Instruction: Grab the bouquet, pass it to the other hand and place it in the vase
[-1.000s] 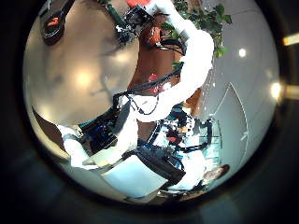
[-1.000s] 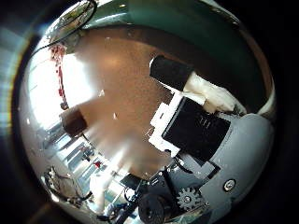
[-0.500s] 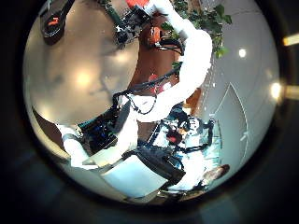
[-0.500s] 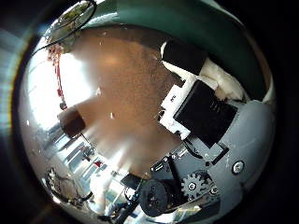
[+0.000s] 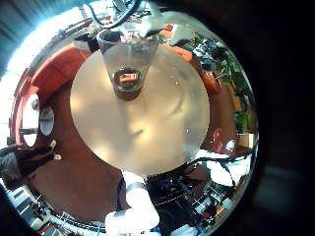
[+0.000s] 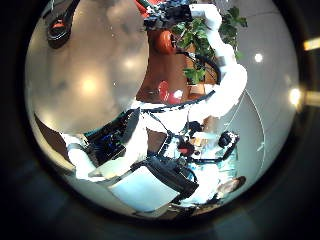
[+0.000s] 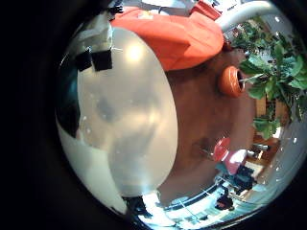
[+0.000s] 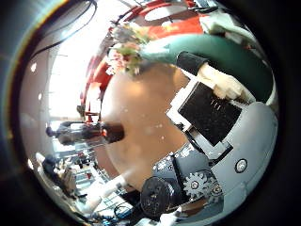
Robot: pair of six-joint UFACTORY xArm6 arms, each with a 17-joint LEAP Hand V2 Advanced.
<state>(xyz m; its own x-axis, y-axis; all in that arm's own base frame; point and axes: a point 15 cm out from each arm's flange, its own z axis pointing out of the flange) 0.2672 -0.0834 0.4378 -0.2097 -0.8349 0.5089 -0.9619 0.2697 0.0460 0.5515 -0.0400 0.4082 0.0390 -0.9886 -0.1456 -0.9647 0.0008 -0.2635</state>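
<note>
Above the round worktop [image 5: 148,128], the right hand [image 8: 212,113] carries the bouquet [image 8: 127,49]. In its thumb side palm view a long teal stem bundle runs close along the palm, and the pale pink and white flower heads stick out past the fingers [image 8: 199,68]. Those fingers look curled against the stem, so I judge the hand to be clasping the bouquet, though the contact itself is partly hidden. Holding it low on the stems leaves the upper length free, which suits a handover: the other hand needs a bare stretch to take.

The vase [image 5: 126,59], clear glass with something dark in its base, stands upright on the worktop towards its far rim, well apart from both hands. It holds no flowers yet. The right thumb side view shows it too, small and away from the bouquet.

The left hand [image 6: 130,165] holds nothing. Its fingers are loosely extended rather than clenched, and its palm faces the worktop and the right arm, as if waiting to receive. From here the pass looks not yet made. The next move calls for bringing the stems within the left hand's reach before any release.

The potted plant [image 7: 273,57] on the floor is no part of the job
</note>
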